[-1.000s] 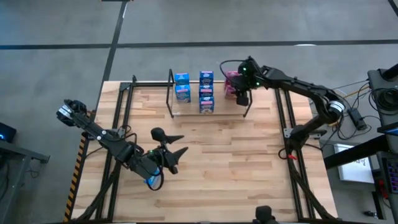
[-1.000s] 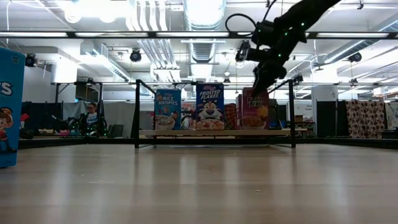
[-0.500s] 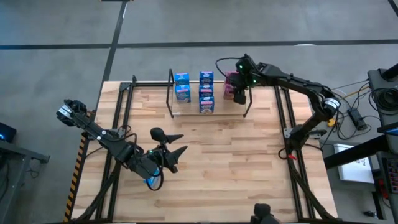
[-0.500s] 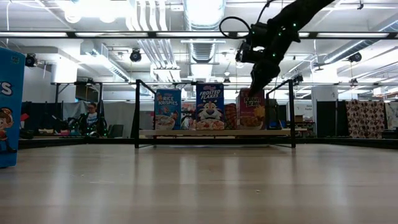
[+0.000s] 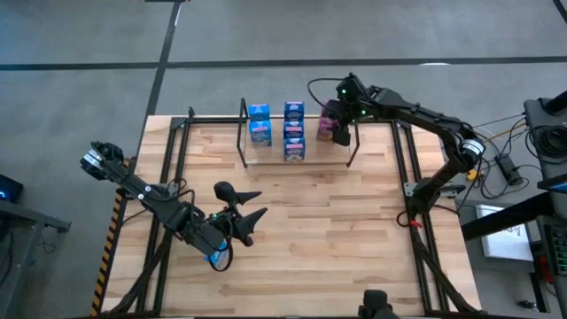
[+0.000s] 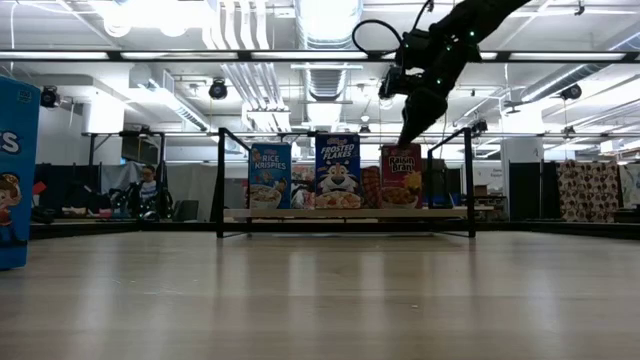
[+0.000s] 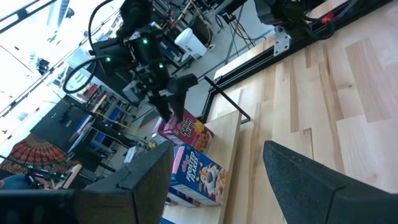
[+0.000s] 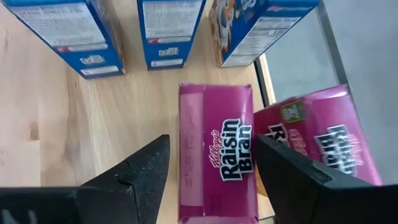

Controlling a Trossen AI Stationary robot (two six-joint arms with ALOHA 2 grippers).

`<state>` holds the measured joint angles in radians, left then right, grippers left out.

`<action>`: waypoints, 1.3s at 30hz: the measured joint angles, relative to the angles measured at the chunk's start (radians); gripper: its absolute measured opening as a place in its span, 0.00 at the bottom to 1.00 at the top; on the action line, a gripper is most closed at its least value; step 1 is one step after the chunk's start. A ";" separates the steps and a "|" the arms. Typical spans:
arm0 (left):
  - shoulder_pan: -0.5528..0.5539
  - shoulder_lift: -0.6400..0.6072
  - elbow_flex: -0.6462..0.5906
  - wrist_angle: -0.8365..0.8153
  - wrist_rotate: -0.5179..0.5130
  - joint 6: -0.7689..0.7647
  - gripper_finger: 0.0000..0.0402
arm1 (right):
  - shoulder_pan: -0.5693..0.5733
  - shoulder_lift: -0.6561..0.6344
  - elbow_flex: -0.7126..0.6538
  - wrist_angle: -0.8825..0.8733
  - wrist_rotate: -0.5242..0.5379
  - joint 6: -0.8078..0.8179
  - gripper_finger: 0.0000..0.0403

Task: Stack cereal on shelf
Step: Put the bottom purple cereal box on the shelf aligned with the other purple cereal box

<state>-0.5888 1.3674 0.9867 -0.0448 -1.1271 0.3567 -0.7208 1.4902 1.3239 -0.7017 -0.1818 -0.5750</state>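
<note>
The shelf (image 5: pixel 242 133) stands at the table's far edge; its pale tier (image 6: pixel 345 213) carries blue cereal boxes (image 5: pixel 294 129) in rows and, at its right end, a pink Raisin Bran box (image 8: pixel 217 149) standing upright on its bottom. A second pink box (image 8: pixel 317 143) is just beyond it on the far side. My right gripper (image 8: pixel 211 163) hovers open just above the first pink box (image 6: pixel 401 175), a finger on either side with a gap to each. My left gripper (image 5: pixel 259 205) waits open at the table's left middle, nothing between its fingers.
A blue cereal box (image 6: pixel 15 170) stands close to the low camera at the picture's left edge. Black frame tubes (image 5: pixel 403 168) run along the table's left and right sides. Bare wood (image 5: pixel 328 230) lies between the shelf and the near edge.
My right gripper has opened and let go of the pink Raisin Bran box, then drawn up slightly above it. The box stays upright on the shelf's right end.
</note>
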 joint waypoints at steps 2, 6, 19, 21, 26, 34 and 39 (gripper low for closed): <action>0.000 0.000 0.000 0.000 0.000 -0.001 0.58 | 0.000 -0.003 0.024 -0.013 0.000 0.014 0.56; 0.000 0.000 0.000 0.000 0.000 -0.002 0.58 | 0.005 -0.003 0.074 -0.027 0.000 0.064 0.54; 0.000 0.000 0.000 0.000 0.001 0.001 0.58 | 0.041 0.030 0.125 0.019 0.004 0.157 0.18; 0.000 0.000 0.000 0.000 0.001 0.001 0.58 | 0.040 0.046 0.125 0.036 0.009 0.157 0.11; 0.000 0.000 0.000 0.000 0.002 0.005 0.58 | 0.040 0.087 0.125 0.040 0.035 0.148 0.03; 0.000 0.000 0.000 0.000 0.002 0.005 0.58 | 0.040 0.101 0.132 0.007 0.054 0.118 0.03; 0.000 0.000 0.000 0.000 0.002 0.005 0.58 | 0.041 0.101 0.155 -0.061 0.054 0.077 0.03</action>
<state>-0.5888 1.3674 0.9867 -0.0444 -1.1255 0.3617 -0.6800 1.5917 1.4788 -0.7628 -0.1283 -0.4984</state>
